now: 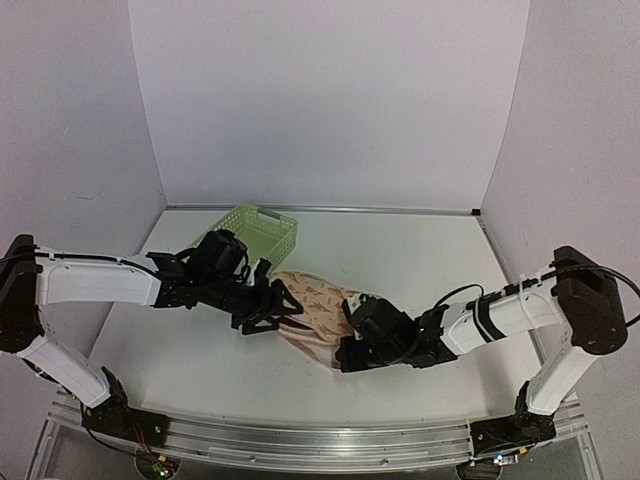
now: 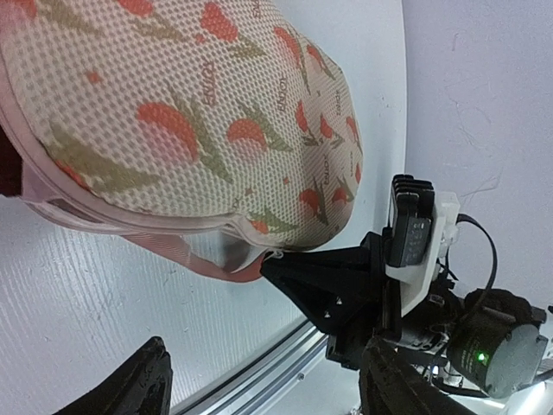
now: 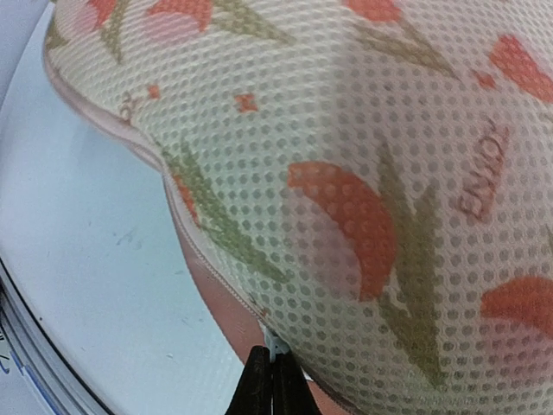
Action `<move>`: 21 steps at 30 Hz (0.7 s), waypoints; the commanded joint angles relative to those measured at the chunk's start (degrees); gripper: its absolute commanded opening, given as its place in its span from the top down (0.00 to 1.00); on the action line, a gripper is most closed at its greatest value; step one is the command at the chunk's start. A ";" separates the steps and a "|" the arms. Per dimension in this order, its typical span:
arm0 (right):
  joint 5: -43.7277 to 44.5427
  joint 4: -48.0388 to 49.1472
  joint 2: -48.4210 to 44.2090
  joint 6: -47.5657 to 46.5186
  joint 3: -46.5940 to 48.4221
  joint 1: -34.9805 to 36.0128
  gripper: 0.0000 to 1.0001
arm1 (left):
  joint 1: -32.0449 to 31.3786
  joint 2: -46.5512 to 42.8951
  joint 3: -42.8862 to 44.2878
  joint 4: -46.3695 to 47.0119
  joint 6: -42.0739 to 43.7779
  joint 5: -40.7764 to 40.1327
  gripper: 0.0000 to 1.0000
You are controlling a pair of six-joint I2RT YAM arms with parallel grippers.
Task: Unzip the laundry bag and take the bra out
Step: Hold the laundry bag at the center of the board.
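Laundry bag (image 3: 363, 173) fills most of frame: cream mesh, orange-red petal shapes, olive stems, pinkish lettering at right. Pale pink edge trim (image 3: 194, 251) curves from upper left down to bottom centre. Right gripper (image 3: 270, 385) at bottom edge, black fingertips pressed together on the trim; small pale tab (image 3: 275, 347) shows just at their tips. White table (image 3: 86, 259) at left.

Light-green lattice basket (image 1: 262, 232) on the white table (image 1: 420, 250), far left, close to the back wall (image 1: 330, 100).
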 commanded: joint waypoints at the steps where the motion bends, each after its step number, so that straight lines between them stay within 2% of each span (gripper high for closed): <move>1: 0.75 4.07 1.90 1.02 5.15 1.51 1.00 | -0.67 1.59 -1.89 8.29 -4.05 -0.81 0.25; 5: 1.02 4.02 2.57 0.23 6.33 1.66 1.00 | -1.11 5.48 -2.12 13.75 -6.47 0.67 0.23; 12: 0.94 3.93 3.87 -0.90 7.81 1.80 1.00 | -2.75 13.55 0.14 17.13 -8.48 0.23 0.16; 16: 1.18 3.93 3.88 -1.17 7.68 1.80 1.00 | -2.85 15.35 -0.20 20.12 -10.34 -0.33 0.09; 21: 1.31 3.98 3.90 -1.30 7.41 1.80 1.00 | -2.78 16.91 0.08 22.04 -12.73 -2.15 0.07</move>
